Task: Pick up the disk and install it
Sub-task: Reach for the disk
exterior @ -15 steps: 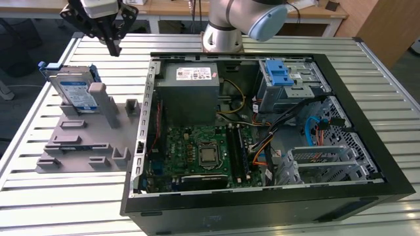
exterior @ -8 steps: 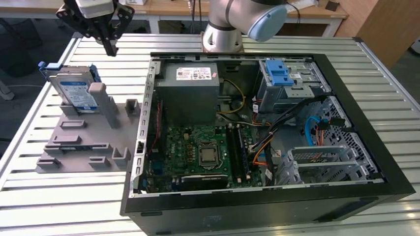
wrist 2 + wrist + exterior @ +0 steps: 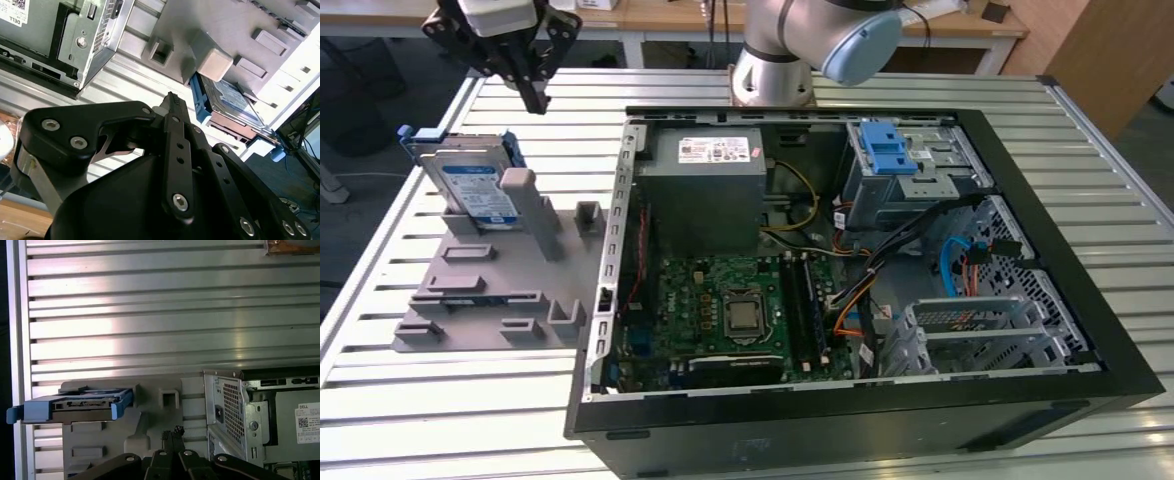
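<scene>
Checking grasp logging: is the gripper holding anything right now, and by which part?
Nothing held. The gripper hangs empty above the slatted table, apart from the silver hard drive in its blue plastic carrier, which stands in the grey plastic holder.

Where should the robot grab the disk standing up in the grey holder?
The disk stands on edge in the grey holder, whose posts hug its lower part, so the upper, blue-framed part sticks out free. Probably best to grab that top edge, coming straight down from above, with one finger on each flat face.
</scene>
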Motion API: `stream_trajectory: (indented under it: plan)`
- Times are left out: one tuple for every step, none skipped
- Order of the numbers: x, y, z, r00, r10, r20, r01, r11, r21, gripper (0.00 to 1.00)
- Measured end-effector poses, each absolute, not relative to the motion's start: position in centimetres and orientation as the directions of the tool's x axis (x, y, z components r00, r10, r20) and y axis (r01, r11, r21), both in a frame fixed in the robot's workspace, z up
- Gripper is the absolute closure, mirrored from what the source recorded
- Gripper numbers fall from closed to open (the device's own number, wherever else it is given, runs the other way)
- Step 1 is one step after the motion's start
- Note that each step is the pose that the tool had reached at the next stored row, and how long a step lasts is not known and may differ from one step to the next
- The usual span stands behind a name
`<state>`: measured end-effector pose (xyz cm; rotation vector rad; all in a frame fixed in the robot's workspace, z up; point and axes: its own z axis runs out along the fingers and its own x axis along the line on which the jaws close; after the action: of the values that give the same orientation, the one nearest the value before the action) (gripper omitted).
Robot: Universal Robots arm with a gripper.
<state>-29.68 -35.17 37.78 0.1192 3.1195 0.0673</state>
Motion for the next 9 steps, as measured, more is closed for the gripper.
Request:
stream_trajectory:
  plan:
    - [-29.8,-35.1,37.8,-0.997,0.077,-0.017,0.076,0.996,0.044,0.89]
    - [-30.0,-35.1,37.8,-0.997,0.077,-0.017,0.076,0.996,0.044,0.89]
    - [-30.1,-35.1,37.7,-0.997,0.077,-0.017,0.076,0.996,0.044,0.89]
    - [-30.2,-35.1,37.7,-0.997,0.077,-0.017,0.076,0.996,0.044,0.89]
    - [-30.4,-35.0,37.7,-0.997,0.077,-0.017,0.076,0.996,0.044,0.89]
    - [-30.5,-35.0,37.7,-0.997,0.077,-0.017,0.076,0.996,0.044,0.89]
    - [-30.6,-35.0,37.7,-0.997,0.077,-0.017,0.076,0.996,0.044,0.89]
    - [-30.8,-35.0,37.7,-0.997,0.077,-0.017,0.076,0.996,0.044,0.89]
    - [-30.9,-34.9,37.7,-0.997,0.077,-0.016,0.076,0.996,0.044,0.89]
